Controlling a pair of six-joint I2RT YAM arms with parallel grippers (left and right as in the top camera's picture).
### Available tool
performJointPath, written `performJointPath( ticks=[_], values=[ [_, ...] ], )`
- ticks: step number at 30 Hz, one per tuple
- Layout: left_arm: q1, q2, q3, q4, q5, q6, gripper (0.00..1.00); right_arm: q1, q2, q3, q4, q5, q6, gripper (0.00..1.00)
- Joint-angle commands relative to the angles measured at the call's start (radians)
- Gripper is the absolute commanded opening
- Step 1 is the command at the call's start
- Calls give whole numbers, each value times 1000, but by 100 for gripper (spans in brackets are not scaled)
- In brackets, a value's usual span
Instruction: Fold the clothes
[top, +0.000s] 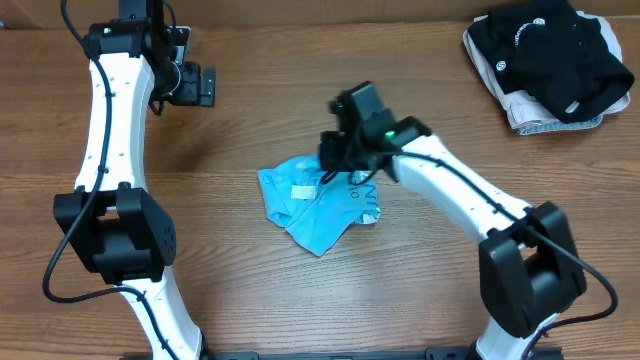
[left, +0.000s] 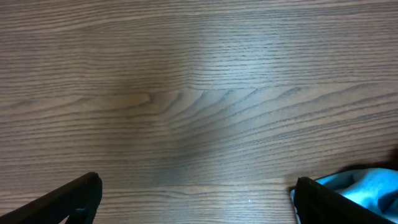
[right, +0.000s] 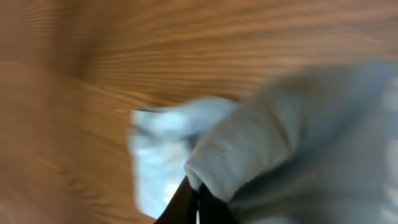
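Observation:
The light sky-blue T-shirt (top: 312, 208) lies crumpled in the middle of the wooden table (top: 250, 280). My right gripper (top: 338, 160) is at its upper right edge, shut on a fold of the shirt (right: 249, 149); the right wrist view is blurred, with fabric filling its right side. My left gripper (top: 205, 85) is open and empty, far up and to the left of the shirt. In the left wrist view its fingertips (left: 196, 199) frame bare wood, and a bit of the blue shirt (left: 373, 186) shows at the lower right.
A black garment with white round logos (top: 550, 50) lies on top of a white/beige folded garment (top: 530, 108) at the table's far right corner. The left arm's white links run down the left side.

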Motion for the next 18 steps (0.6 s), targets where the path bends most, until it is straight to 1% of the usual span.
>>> performJointPath(
  ticks=[1, 8, 11, 15, 17, 18],
  values=[
    [2, 14, 13, 6, 24, -6, 100, 69, -19, 29, 60, -15, -9, 4],
    [1, 14, 13, 6, 37, -7, 100, 140, -19, 29, 258, -16, -8, 4],
    [2, 14, 13, 4, 37, -7, 100, 149, -19, 32, 315, -55, -8, 4],
    [1, 14, 13, 5, 38, -11, 100, 150, -19, 84, 294, -81, -7, 4],
    [1, 14, 13, 6, 38, -11, 100, 150, -19, 120, 258, -98, -42, 4],
    [2, 14, 13, 6, 37, -11, 100, 150, -19, 141, 225, -103, -58, 8]
  ],
)
